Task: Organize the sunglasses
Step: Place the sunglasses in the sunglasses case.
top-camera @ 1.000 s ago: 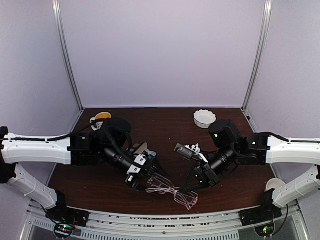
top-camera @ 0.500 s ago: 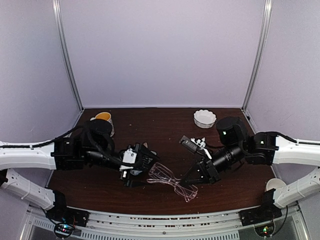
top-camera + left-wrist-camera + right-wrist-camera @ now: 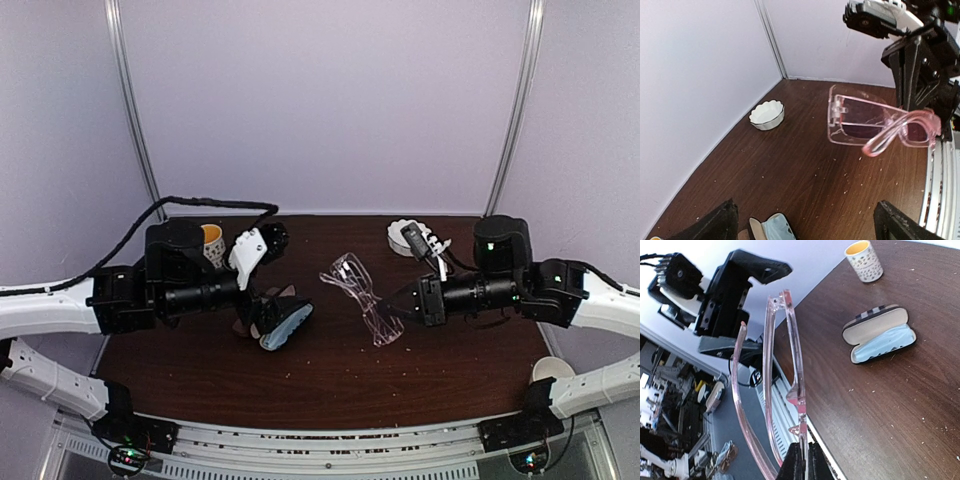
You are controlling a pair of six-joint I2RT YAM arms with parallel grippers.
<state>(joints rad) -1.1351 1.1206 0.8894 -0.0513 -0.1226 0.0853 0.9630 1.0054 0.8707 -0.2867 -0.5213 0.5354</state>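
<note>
The pink-framed, clear-lensed sunglasses (image 3: 358, 293) hang in the air above the middle of the table, arms folded. My right gripper (image 3: 396, 303) is shut on the middle of their frame (image 3: 799, 390), its tips (image 3: 803, 460) pinching the thin rim. My left gripper (image 3: 262, 305) is to the left of them and apart from them, wide open with nothing between its fingers (image 3: 715, 225). From the left wrist the glasses (image 3: 875, 125) float ahead, with the right arm behind them. An open tan striped case (image 3: 285, 323) with a blue cloth inside lies just under the left gripper.
The open case (image 3: 880, 335) lies on the brown table (image 3: 330, 370), seen too at the left wrist view's bottom edge (image 3: 772, 227). A yellow-lined cup (image 3: 212, 240) stands at the back left, a white scalloped bowl (image 3: 767, 115) at the back right.
The right gripper has moved the pink glasses away from the near table edge, up and toward the middle. The left gripper has opened wide and drawn back to the left, over the case.
</note>
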